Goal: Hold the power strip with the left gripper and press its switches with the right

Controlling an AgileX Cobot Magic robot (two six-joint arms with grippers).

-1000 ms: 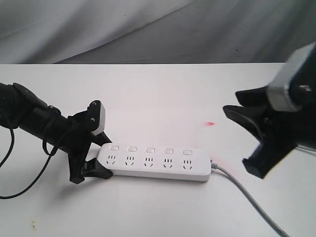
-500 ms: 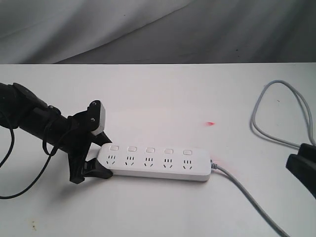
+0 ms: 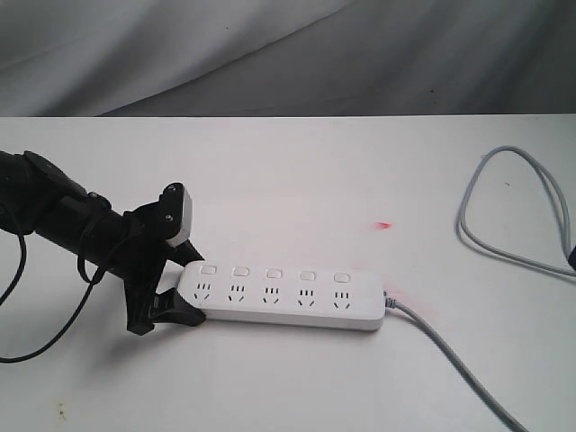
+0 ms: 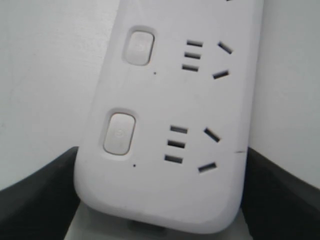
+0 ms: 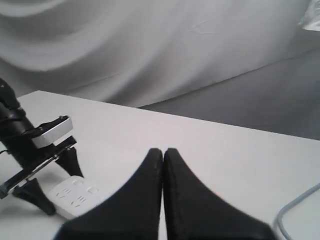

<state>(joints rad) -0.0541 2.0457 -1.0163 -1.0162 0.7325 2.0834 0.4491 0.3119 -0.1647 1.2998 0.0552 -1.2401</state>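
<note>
We see the power strip [image 3: 283, 299] lying flat on the white table [image 3: 297, 171], sockets up. The left gripper [image 3: 183, 286] is clamped on the strip's rounded end, the one opposite the cord [image 3: 450, 360]. It has one black finger on each long edge of the strip. In the left wrist view both fingers [image 4: 37, 197] sit against the strip's sides, with the end socket between them. The white-grey block [image 3: 180, 216] on that gripper sits just above the clamped end. The switches [image 3: 274, 273], five in a row along the strip's far edge, one per socket, have nothing touching them. We can't tell on/off from the buttons. The cord leaves the strip's free end toward the near table edge. A loop of grey cable lies well off beyond that end. A small red mark [image 3: 384, 225] is on the table behind the strip, near the cord end. The right gripper [image 5: 163, 152] has its fingers pressed together with nothing between them. It is well apart from the strip and raised above the table; its own camera sees the strip and the left claw far beyond the tips. Grey cloth [image 3: 270, 54] hangs behind the table.
</note>
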